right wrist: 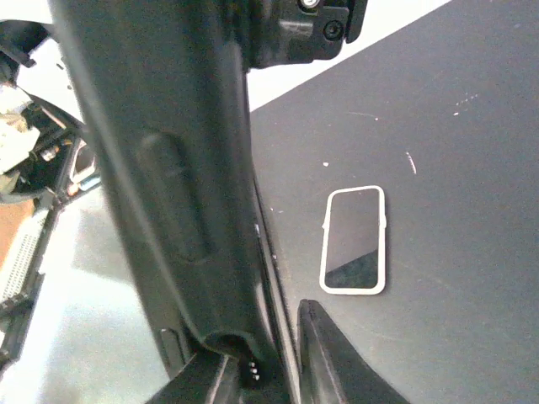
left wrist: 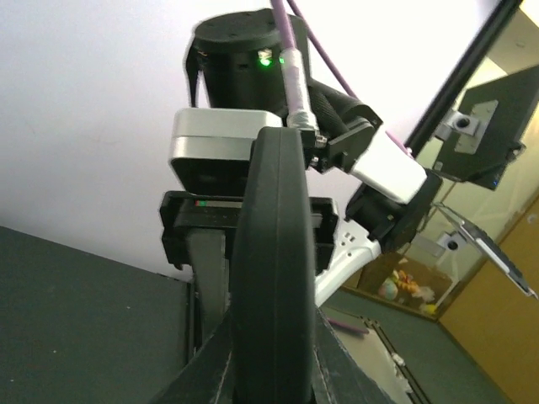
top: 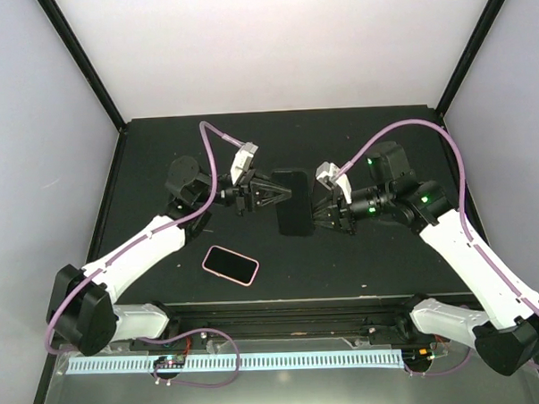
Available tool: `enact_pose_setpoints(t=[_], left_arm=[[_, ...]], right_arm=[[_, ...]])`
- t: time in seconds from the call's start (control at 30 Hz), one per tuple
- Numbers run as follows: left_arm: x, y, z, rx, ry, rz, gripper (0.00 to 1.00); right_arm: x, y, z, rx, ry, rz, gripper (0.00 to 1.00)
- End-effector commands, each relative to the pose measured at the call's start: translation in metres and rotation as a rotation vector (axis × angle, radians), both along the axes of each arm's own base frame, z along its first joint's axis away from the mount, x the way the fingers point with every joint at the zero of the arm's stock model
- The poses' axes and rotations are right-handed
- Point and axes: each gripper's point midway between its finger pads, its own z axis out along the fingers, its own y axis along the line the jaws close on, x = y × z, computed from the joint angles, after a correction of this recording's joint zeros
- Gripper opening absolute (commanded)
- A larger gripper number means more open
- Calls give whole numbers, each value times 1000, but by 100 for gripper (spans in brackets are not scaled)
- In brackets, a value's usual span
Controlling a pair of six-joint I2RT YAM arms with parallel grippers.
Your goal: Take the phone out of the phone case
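A black phone in a black case [top: 293, 203] is held up above the middle of the table between both grippers. My left gripper [top: 280, 194] grips its left long edge; in the left wrist view the case [left wrist: 274, 252] stands edge-on between the closed fingers of that gripper [left wrist: 274, 358]. My right gripper [top: 316, 212] grips its right edge; in the right wrist view the case's side [right wrist: 168, 168] with a button ridge runs up from that gripper [right wrist: 261, 362], and a port shows at the bottom end.
A second phone in a pink case [top: 230, 264] lies flat, screen up, on the black table [top: 370, 260] at the front left; it shows in the right wrist view [right wrist: 354, 240]. Black frame posts stand at the back corners.
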Motion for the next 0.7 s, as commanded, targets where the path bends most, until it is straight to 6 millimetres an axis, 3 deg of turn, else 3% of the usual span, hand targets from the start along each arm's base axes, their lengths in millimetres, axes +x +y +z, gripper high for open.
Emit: enact_pose_setpoints(t=[0.0,0.03,0.1,0.13,0.27,0.43,0.53,0.67], left_arm=[[8,-25,-37,107,187,-3,2],[20,-28,-38,111,205,51,2],[41,-31,-41,133,232,150,2],[54,-32,-46,149,250,203,8],[95,-37,-61,163,347,324,53],[142,-30,-85,249,380,535,82],[155,-10,-102,337,328,731,89],[136,1,-134,414,299,819,90]], right_arm=[[0,14,68,254,-198,63,8],[2,12,56,245,-172,42,2],[5,8,45,241,-146,1,1],[9,5,38,233,-124,-28,1],[43,-13,9,197,-16,-258,1],[74,-43,-54,147,167,-535,1],[79,-58,-89,119,194,-638,1],[91,-70,-127,65,215,-732,1]])
